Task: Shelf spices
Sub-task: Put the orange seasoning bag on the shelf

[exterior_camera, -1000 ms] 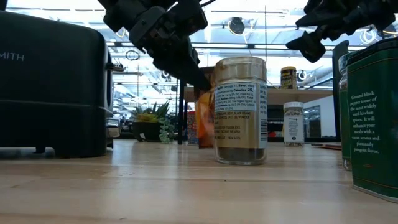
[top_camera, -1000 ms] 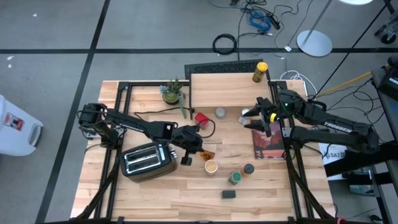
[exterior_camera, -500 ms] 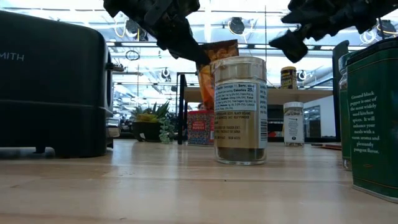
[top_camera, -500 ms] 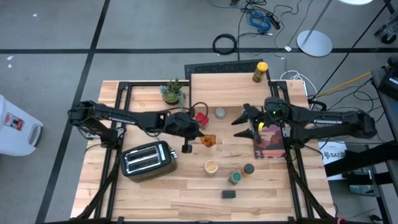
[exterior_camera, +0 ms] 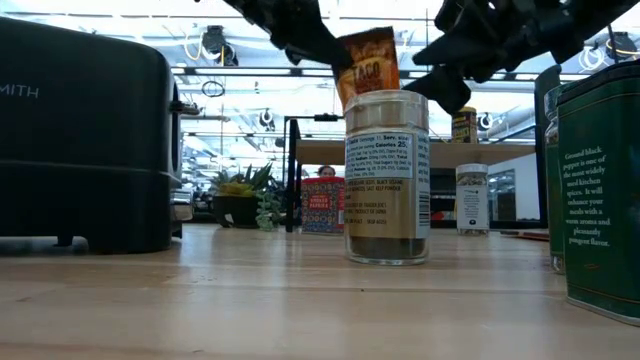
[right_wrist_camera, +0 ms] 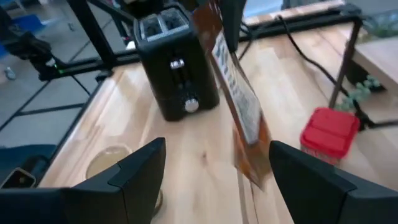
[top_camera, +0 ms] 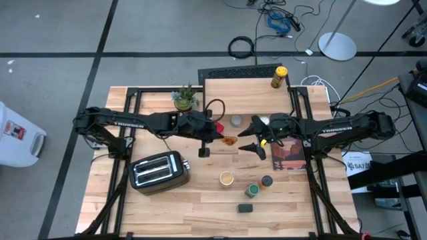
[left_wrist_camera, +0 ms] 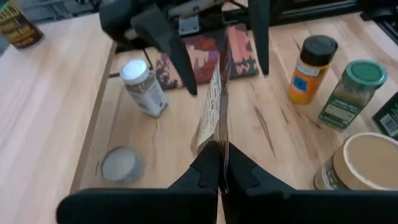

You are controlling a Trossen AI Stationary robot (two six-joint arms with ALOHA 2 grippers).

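Observation:
An orange taco-seasoning packet [top_camera: 229,140] [exterior_camera: 368,62] hangs in the air between my two grippers. My left gripper [top_camera: 218,135] [left_wrist_camera: 219,167] is shut on it. My right gripper [top_camera: 251,136] [right_wrist_camera: 224,180] is open, and its fingers stop just short of the packet [right_wrist_camera: 239,106] without touching it. The shelf [top_camera: 243,97] carries a yellow-lidded jar [top_camera: 279,77]. On the table stand a red tin [top_camera: 215,127], a grey-lidded jar [top_camera: 236,121], a white-lidded jar [top_camera: 265,121], a tan-lidded jar [top_camera: 227,178], a green-lidded jar [top_camera: 252,191], a black-lidded orange bottle [top_camera: 267,181] and a black tin [top_camera: 246,208]. My left gripper pinches the packet's near edge [left_wrist_camera: 214,138] between its two fingers, coming slanted down from the table's left. The flat packet stands edge-on to the fingers and is lifted clear of the table, upright with a slight tilt.
A black toaster [top_camera: 159,170] sits near the left arm, and a potted plant [top_camera: 185,98] stands left of the shelf. A flat red-patterned package [top_camera: 288,155] lies under the right arm. Black frame rails run along both table sides.
My left gripper has carried the packet up off the table and toward the far edge and the right gripper; the packet is now lifted clear, higher than the tan-lidded jar. My right gripper has moved toward the table's left until its fingers are just short of the packet.

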